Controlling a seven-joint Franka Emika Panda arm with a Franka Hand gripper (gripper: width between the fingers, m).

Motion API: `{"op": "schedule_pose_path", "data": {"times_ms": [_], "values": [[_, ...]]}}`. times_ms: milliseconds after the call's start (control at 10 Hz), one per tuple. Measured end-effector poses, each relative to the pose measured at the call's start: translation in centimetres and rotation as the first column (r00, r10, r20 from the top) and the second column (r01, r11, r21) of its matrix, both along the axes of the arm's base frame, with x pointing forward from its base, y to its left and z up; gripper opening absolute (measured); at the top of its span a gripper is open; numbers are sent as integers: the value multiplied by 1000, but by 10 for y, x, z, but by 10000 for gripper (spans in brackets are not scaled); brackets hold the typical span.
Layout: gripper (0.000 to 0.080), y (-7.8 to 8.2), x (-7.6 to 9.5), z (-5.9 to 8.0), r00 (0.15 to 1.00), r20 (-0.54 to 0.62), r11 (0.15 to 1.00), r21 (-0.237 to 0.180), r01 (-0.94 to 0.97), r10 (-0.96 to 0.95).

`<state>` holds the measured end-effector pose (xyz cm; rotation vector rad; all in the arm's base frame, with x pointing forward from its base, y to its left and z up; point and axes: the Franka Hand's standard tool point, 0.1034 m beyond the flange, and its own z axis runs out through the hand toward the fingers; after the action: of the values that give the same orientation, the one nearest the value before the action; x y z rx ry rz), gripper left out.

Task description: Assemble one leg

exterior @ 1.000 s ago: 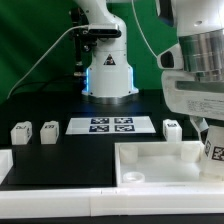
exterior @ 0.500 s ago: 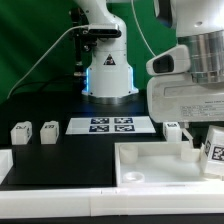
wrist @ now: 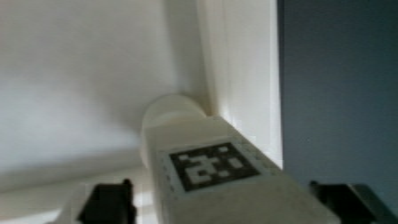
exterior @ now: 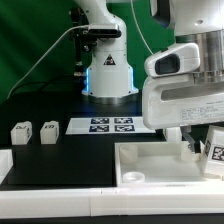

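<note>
My gripper [exterior: 208,148] sits low at the exterior view's right, over the near right corner of the large white tray-like panel [exterior: 150,165]. It is still open around a leg [exterior: 214,151] and closing on it, a white block whose tag faces the camera. In the wrist view the leg [wrist: 210,150] lies between the two dark fingers [wrist: 107,202], and its rounded tip reaches the panel's inner wall [wrist: 240,60]. Two more legs [exterior: 20,132] [exterior: 48,130] stand on the black table at the exterior view's left. A fourth leg is mostly hidden behind my hand.
The marker board [exterior: 110,125] lies flat in the middle, in front of the robot base [exterior: 108,75]. A white part [exterior: 5,165] shows at the left edge. My bulky hand housing [exterior: 185,95] covers the table's right side.
My gripper has turned, staying over the panel's near right corner. The other parts have not moved.
</note>
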<state>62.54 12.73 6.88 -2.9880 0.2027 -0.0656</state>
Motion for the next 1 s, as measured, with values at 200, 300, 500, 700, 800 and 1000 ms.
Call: {"op": "schedule_pose_path", "data": {"times_ms": [200, 300, 500, 700, 800, 1000], "values": [[298, -7, 0, -1, 983, -26, 983, 2, 183, -182], [294, -8, 0, -2, 962, -40, 963, 3, 270, -270], [293, -8, 0, -2, 889, -73, 891, 10, 454, -452], [293, -7, 0, -2, 814, -98, 818, 11, 576, -572], [293, -5, -1, -3, 701, -136, 707, 10, 707, -700], [293, 0, -1, -3, 481, -208, 491, 5, 871, -852]]}}
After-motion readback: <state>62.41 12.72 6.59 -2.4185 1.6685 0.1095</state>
